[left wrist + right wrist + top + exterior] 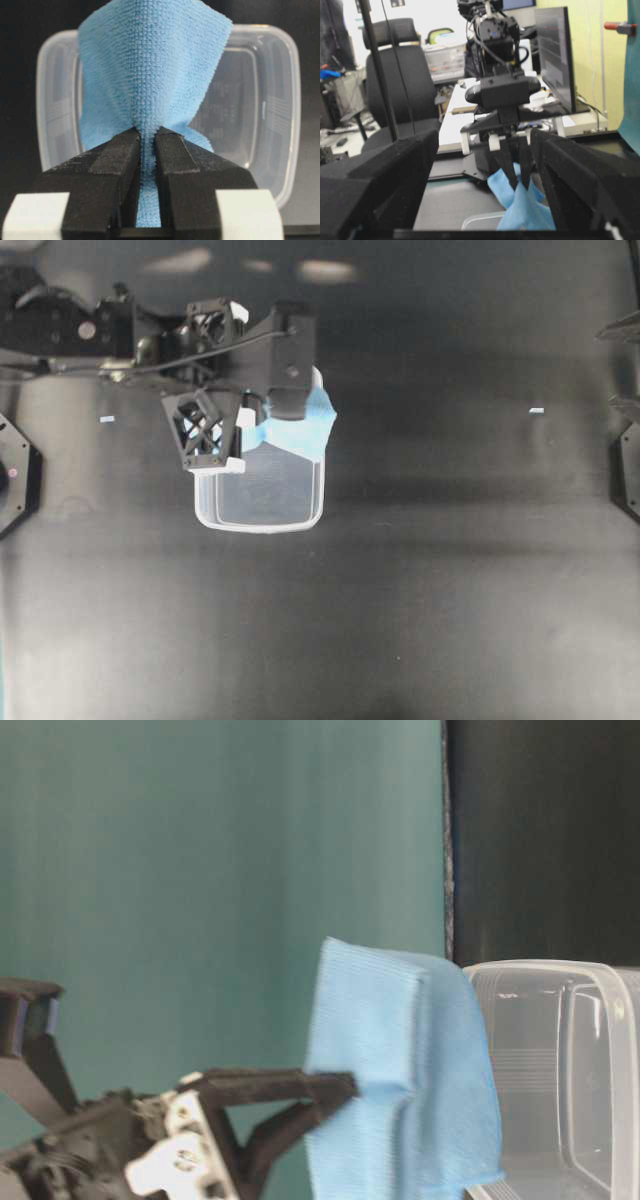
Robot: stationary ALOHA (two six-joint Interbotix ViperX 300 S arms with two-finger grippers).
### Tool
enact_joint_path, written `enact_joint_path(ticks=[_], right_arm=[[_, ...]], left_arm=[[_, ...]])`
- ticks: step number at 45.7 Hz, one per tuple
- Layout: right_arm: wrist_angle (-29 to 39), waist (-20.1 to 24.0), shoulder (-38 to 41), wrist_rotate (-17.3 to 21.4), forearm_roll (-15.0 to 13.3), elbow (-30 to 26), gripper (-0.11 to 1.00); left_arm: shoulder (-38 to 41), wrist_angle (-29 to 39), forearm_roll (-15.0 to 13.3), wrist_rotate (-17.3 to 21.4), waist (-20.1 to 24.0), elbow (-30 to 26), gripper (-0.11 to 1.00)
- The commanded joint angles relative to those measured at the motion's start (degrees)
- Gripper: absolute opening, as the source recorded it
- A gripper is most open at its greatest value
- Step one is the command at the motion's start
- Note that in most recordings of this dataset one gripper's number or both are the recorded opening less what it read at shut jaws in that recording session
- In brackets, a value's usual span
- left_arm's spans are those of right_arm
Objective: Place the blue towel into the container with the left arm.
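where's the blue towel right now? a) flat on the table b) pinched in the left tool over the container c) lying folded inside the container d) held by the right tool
b: the left tool is clamped on the blue towel, which hangs over the container.

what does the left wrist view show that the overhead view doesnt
Only the left wrist view shows the grip itself: the left end effector is shut on the towel, its black fingers pinching a fold, with the cloth fanning out above the tub.

Only the overhead view shows the layout: the dark table, the left arm reaching in from the upper left, and the towel at the tub's far end with most of the tub bare.

Both show the towel, the tub and the left end effector.
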Motion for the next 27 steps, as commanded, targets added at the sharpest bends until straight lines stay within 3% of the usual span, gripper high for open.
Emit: enact_joint_path(ticks=[1,21,23,27], right_arm=[[-0.26,-0.18,0.44,0.09,0.26,-0.62,0.72],[-0.26,-0.18,0.62,0.09,0.26,-0.44,0.69],[-0.26,-0.18,0.62,0.09,0.26,-0.44,0.69],[-0.26,-0.18,0.62,0.09,0.26,-0.44,0.69]], left_arm=[[-1.85,-3.69,0.18,-0.09,-0.18,1.58,0.06],[-1.76,-4.92,0.18,-0.88,0.0,3.16,0.07],[-1.76,-5.27,0.18,-1.05,0.0,3.34,0.12],[-1.85,-5.71,0.18,-1.05,-0.09,3.6,0.36]])
